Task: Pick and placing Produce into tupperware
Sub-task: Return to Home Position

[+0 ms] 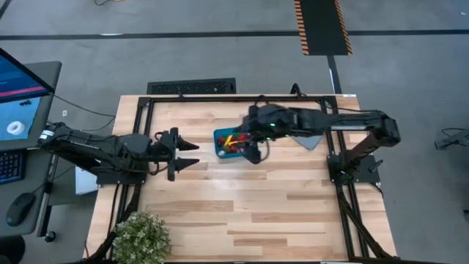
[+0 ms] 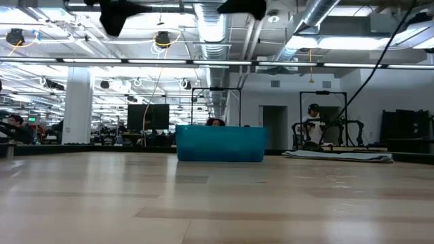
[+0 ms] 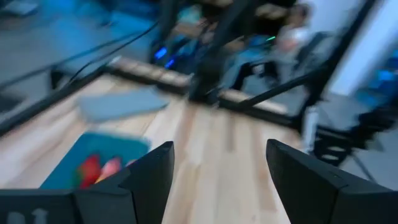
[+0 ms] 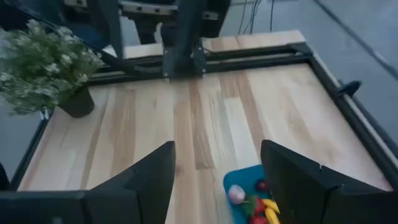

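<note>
At the bench [image 1: 256, 213] front corner, leafy plant [image 1: 141, 236]. Mid-bench, left gripper [image 1: 192, 154] near the teal tupperware [image 1: 218, 144], fingers wide, empty. Produce [image 1: 233, 141] piled inside the tupperware. Above its right end, right gripper [image 1: 253, 150], fingers wide, empty. Just beyond, grey lid [image 1: 309, 139] lying flat.

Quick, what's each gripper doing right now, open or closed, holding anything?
Left gripper: open, holding nothing, off to the left of the tupperware.
Right gripper: open, holding nothing, raised by the tupperware.
</note>
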Robot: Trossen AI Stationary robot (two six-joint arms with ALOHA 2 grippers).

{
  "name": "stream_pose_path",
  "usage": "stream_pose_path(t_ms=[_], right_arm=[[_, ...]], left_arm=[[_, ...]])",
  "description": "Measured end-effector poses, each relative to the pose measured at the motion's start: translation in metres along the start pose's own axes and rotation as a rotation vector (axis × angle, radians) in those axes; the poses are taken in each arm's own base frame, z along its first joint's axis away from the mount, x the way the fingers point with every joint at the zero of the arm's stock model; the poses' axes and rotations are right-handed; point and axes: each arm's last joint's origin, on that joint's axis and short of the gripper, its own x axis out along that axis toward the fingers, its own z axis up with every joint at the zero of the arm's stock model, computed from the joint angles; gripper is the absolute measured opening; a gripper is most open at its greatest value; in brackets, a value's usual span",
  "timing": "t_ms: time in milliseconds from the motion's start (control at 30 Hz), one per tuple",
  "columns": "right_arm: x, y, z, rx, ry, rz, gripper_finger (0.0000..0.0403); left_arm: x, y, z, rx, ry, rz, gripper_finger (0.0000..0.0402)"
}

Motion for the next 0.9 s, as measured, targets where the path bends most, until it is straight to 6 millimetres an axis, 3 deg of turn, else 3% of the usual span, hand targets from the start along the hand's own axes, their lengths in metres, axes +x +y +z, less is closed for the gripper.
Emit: stream_pose_path(t_ms=[367,667,900], right_arm=[[-0.079,0.025,-0.031,-0.006,-0.22,-0.083,0.026],[-0.141,0.04,-0.075,-0.01,-0.349,-0.164,0.026],[-0.185,0.036,-0.109,0.07,-0.42,-0.095,0.026]], left_arm=[[-0.042,0.0,0.026,0.08,-0.206,-0.132,0.0245],[-0.069,0.006,0.026,0.128,-0.222,-0.143,0.0245],[-0.085,0.007,0.029,0.205,-0.273,-0.246,0.0245]])
